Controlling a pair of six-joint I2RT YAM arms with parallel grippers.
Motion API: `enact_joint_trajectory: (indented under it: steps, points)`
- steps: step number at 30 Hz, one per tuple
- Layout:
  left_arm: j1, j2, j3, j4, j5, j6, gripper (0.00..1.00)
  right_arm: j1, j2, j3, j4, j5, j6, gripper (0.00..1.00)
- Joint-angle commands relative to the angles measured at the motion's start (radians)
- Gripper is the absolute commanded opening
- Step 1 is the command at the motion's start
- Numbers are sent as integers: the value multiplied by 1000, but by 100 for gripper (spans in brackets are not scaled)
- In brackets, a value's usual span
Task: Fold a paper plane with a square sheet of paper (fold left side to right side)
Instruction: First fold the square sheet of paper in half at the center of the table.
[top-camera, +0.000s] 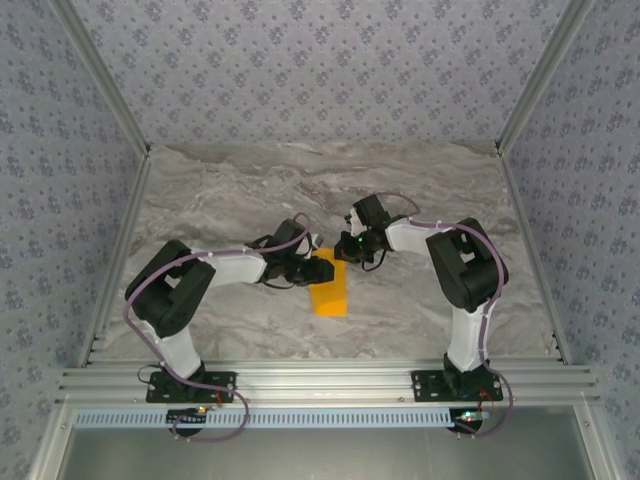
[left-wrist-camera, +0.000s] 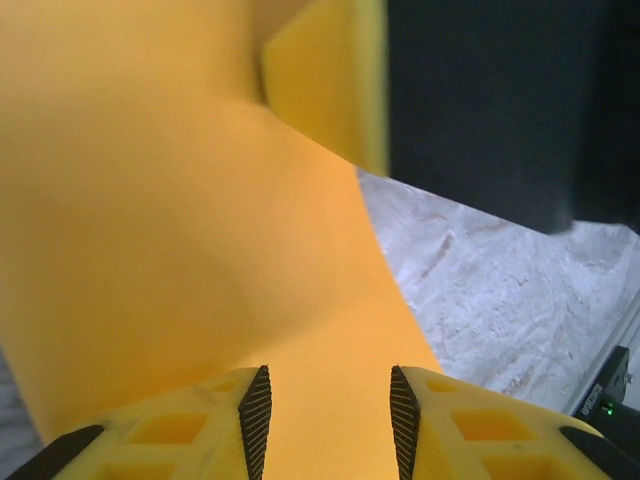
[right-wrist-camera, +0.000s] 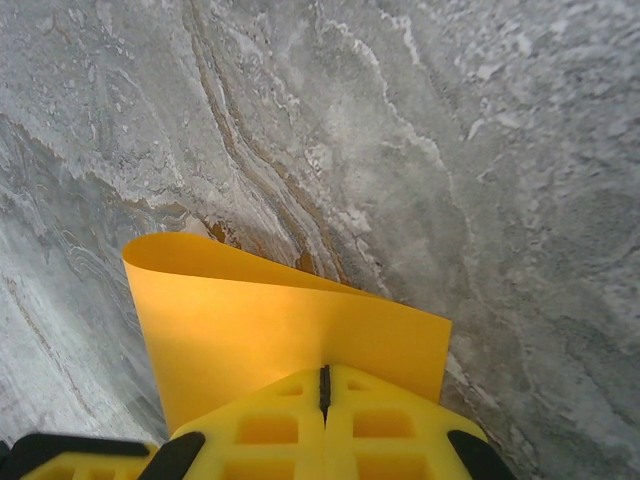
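My right jaws are closed, gripping the far edge of the square sheet of paper (top-camera: 329, 288), which curls up off the desk (top-camera: 300, 190) at that end. My left jaws are open, pads (left-wrist-camera: 255, 420) apart, with the sheet running between them; they possibly touch it, but the close view is blurred. The sheet sits mid-desk between both arms, its near part flat.
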Motion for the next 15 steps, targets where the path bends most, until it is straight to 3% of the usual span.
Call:
enact_joint_trajectory:
  steps: [1,15]
  points:
    - [-14,-34,-14,-13,3,24,39,10,44,0,-103,60,-6,0]
    - [-61,-30,-107,21,-8,17,38,14,51,21,-137,77,-9,0]
